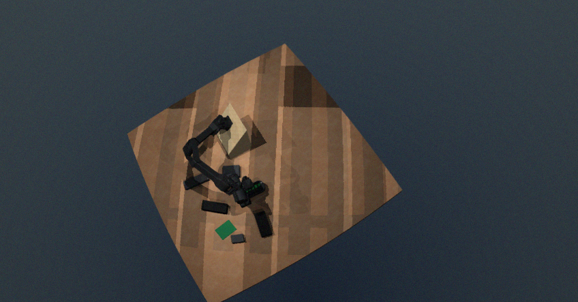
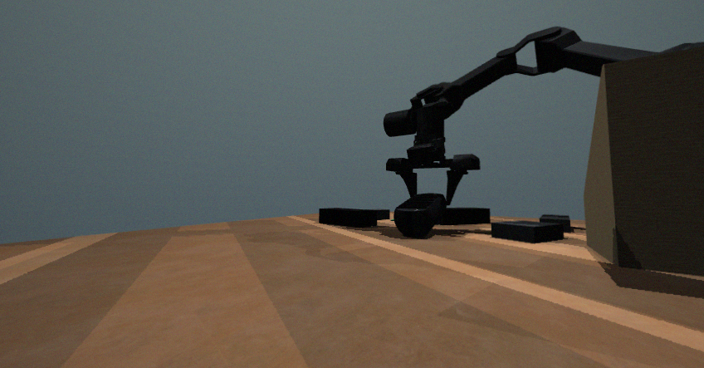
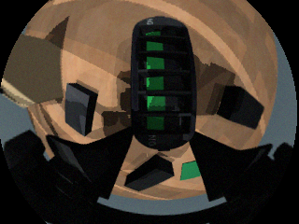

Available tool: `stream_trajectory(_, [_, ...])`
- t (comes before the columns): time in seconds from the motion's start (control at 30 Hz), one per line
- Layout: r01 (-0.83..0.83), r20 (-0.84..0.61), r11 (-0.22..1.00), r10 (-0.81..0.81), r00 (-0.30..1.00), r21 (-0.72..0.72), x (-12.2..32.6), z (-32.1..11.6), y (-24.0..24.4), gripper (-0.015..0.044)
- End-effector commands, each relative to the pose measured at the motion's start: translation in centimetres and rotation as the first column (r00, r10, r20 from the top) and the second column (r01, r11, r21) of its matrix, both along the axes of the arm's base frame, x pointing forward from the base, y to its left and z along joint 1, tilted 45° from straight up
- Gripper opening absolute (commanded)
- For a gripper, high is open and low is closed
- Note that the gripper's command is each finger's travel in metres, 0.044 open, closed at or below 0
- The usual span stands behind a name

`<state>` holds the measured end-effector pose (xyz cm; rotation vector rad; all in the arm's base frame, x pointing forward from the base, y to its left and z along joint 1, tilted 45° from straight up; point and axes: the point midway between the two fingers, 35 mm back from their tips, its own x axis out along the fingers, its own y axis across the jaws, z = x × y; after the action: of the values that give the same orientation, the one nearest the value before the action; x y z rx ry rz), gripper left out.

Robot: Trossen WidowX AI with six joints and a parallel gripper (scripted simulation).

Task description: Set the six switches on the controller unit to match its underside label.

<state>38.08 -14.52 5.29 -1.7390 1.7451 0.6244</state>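
The dark grey controller unit [image 1: 256, 189] [image 2: 416, 222] [image 3: 163, 84] is tilted. Its end near the fingers is raised and its far, rounded end is low, at the bench. In the wrist view its top shows six rockers in a row, green ends on the left and dark ends on the right; which ends are pressed is hard to tell. The label on the underside is hidden. My gripper [image 1: 245, 193] [image 2: 431, 200] [image 3: 161, 132] points down with its fingers wide apart, one on each side of the unit's raised end, and holds it.
Dark boxes [image 1: 215, 206] [image 1: 263, 223] [image 1: 195, 182] [image 3: 240, 107] lie around the unit, with a grey module [image 1: 231, 170] [image 3: 77, 109]. A green plate [image 1: 225, 230] [image 3: 190, 171] lies beside a small grey block [image 1: 237, 238]. A large pale block [image 1: 237, 130] [image 2: 657, 166] stands by the arm's base.
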Motion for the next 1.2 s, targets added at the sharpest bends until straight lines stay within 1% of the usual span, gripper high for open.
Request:
stream_trajectory(0.0, [-0.007,-0.019,1.0,0.007,1.0,0.012,-0.3,-0.6,-0.1,0.0338])
stream_trajectory(1.17, [-0.004,-0.013,1.0,0.004,1.0,0.007,-0.2,-1.4,-1.9,0.0338])
